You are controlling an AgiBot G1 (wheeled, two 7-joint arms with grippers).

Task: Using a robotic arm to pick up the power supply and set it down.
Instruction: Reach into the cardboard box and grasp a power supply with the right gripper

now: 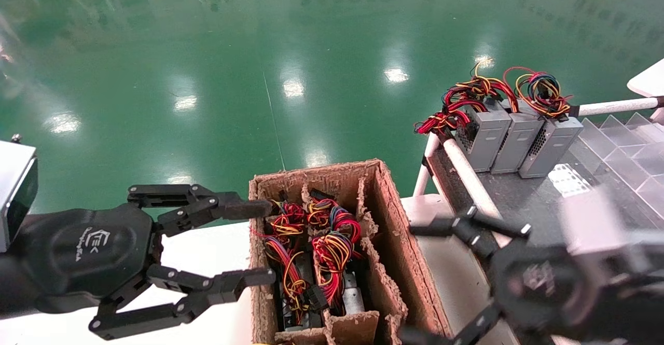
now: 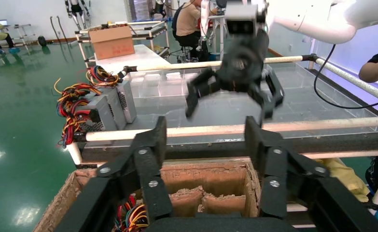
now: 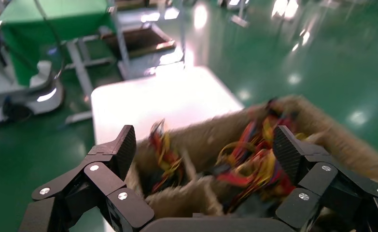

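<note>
Several power supplies stand on end in a divided cardboard box (image 1: 388, 199), with their red, yellow and blue wires (image 1: 332, 246) on top and one grey body (image 1: 354, 297) showing. My left gripper (image 1: 262, 243) is open just left of the box, its fingertips at the box's left wall. In the left wrist view this gripper (image 2: 205, 133) hangs over the box (image 2: 211, 179), holding nothing. My right gripper (image 1: 415, 283) is open and blurred at the box's right side. In the right wrist view it (image 3: 203, 145) spans the wires (image 3: 254, 164), gripping nothing.
Three more power supplies (image 1: 511, 137) stand side by side on the black table (image 1: 534, 205) at the right, behind a white rail (image 1: 469, 179). A clear divided tray (image 1: 622, 148) lies beyond them. The box rests on a white table (image 1: 207, 251) above green floor.
</note>
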